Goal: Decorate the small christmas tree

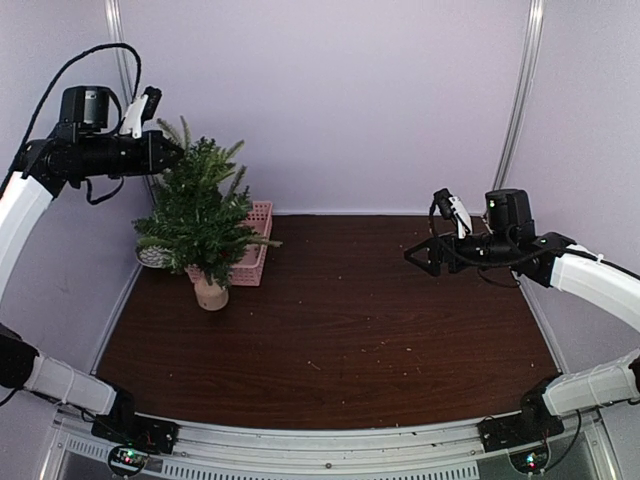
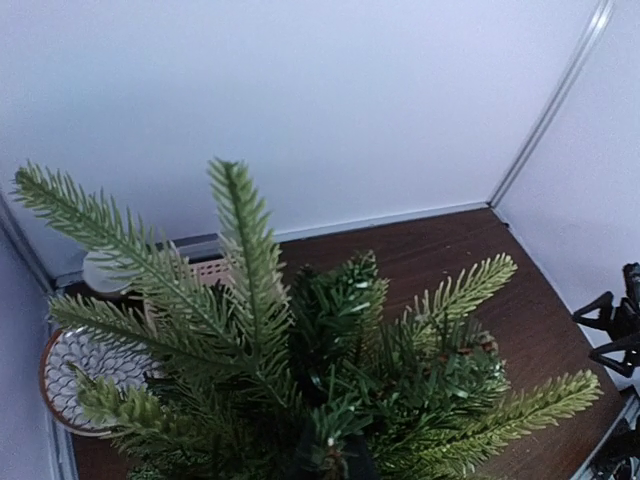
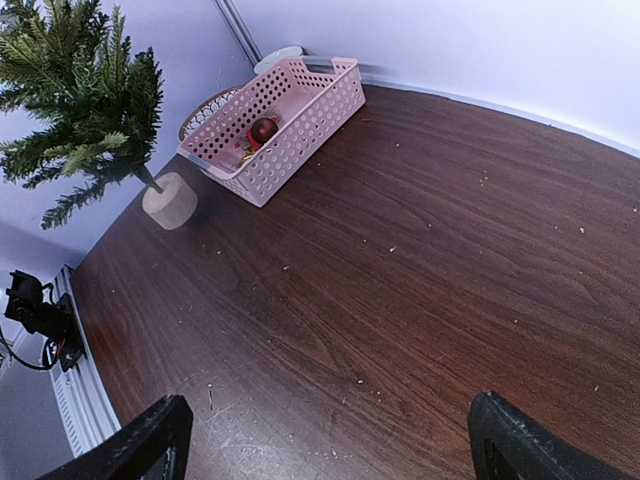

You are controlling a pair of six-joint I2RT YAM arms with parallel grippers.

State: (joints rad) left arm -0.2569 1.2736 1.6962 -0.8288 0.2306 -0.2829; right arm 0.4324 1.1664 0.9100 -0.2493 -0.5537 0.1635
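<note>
Top external, one small christmas tree (image 1: pixel 200 215), one pink basket (image 1: pixel 257 250), one red ball (image 3: pixel 264 129), right gripper (image 1: pixel 418 257) spread wide, left gripper (image 1: pixel 174 152) grip unclear.

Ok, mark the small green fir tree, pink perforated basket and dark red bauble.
Small green fir tree (image 1: pixel 200 215): top external view, foliage.
Pink perforated basket (image 3: pixel 310 135): right wrist view, near wall.
Dark red bauble (image 3: pixel 264 130): right wrist view, centre.

Dark brown wood-grain tabletop (image 3: pixel 420 260), pale specks scattered over it. Pink perforated rectangular plastic basket (image 3: pixel 300 140) sits far left, near the back wall. 1 glossy dark red ball (image 3: pixel 264 129) lies inside it. Round white lattice-patterned dish with brown rim (image 2: pixel 75 375) is just beside the basket, on its left. Small white round object (image 3: pixel 280 55) behind the basket, can't identify. Plain white walls (image 1: pixel 350 100).
</note>
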